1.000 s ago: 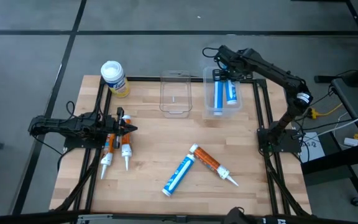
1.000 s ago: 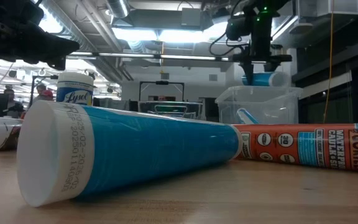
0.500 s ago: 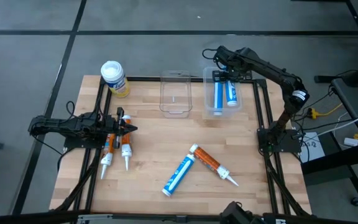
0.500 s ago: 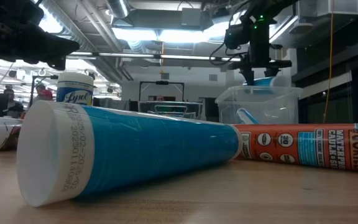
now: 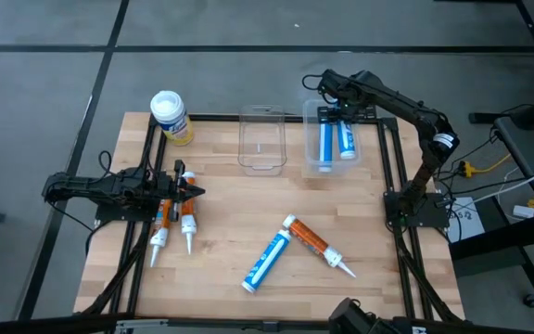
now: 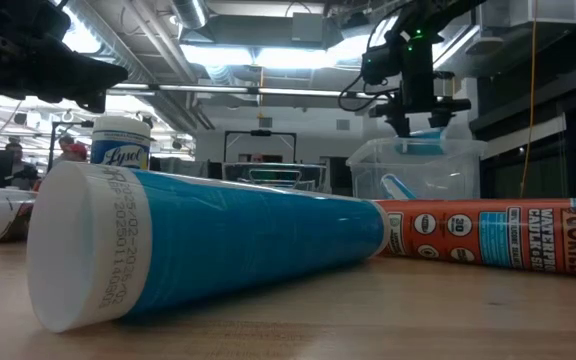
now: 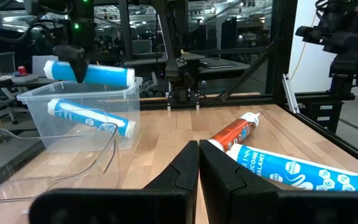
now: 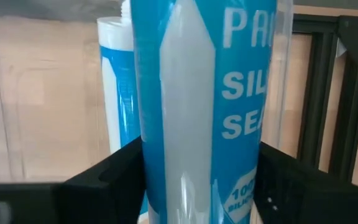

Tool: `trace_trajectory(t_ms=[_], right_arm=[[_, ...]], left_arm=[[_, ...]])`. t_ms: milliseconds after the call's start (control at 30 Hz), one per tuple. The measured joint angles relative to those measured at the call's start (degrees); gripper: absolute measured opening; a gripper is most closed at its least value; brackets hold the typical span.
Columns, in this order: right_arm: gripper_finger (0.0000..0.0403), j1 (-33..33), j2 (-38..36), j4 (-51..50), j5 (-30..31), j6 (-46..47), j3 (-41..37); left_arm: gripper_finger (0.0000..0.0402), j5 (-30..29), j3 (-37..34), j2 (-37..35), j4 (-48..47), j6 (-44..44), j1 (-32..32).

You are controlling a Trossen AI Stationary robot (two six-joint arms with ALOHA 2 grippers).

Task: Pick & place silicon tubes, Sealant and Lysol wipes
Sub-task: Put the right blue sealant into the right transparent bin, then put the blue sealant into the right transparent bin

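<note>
My right gripper (image 5: pixel 333 112) hangs over the right clear bin (image 5: pixel 309 160) at the table's far right, opening around a blue silicone tube (image 7: pixel 89 73). That tube lies level at the height of the bin's rim. A second blue tube (image 5: pixel 325 141) rests in the bin under it. The Lysol wipes canister (image 5: pixel 170 116) stands at the far left corner. My left gripper (image 5: pixel 197 192) waits shut and level at the table's left, over two orange tubes (image 5: pixel 174 223). My right gripper is opening to let go of the blue tube's round body (image 8: pixel 166 143) between its two fingers (image 8: pixel 104 180), near the tube's far end. The fingers come from above, pointing down, and lie across the tube. The tube stays level over the bin, above the tube lying inside.
An empty clear bin (image 5: pixel 261 139) stands left of the filled one. A blue tube (image 5: pixel 267 262) and an orange sealant tube (image 5: pixel 315 246) lie near the table's middle front. Black frame rails run along both table sides.
My right gripper has sunk a little toward the right bin with the blue tube. The tube has stayed level and has come down from above the bin to the height of its rim.
</note>
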Motion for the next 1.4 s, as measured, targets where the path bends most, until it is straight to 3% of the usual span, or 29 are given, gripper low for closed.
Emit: trace_trajectory(t_ms=[133, 233, 800, 1100, 1400], right_arm=[[0.0315, -0.1, 0.0, 0.0, 0.0, 0.0, 0.0], [0.0328, -0.1, 0.0, 0.0, 0.1, 0.0, 0.0], [0.0334, 1.8, -0.2, 3.0, 0.1, -1.6, 0.0], [0.0335, 8.1, -2.7, 9.9, 0.5, -6.3, 0.0], [0.0335, 16.8, -5.8, 13.7, 5.2, -10.9, 1.3]], left_arm=[[0.0008, 0.0, 0.0, 0.0, 0.0, 0.0, 0.0], [0.0008, 0.0, 0.0, 0.0, 0.0, 0.0, 0.0], [0.0008, 0.0, 0.0, 0.0, 0.0, 0.0, 0.0], [0.0012, 0.0, 0.0, 0.0, 0.0, 0.0, 0.0], [0.0009, 0.0, 0.0, 0.0, 0.0, 0.0, 0.0]])
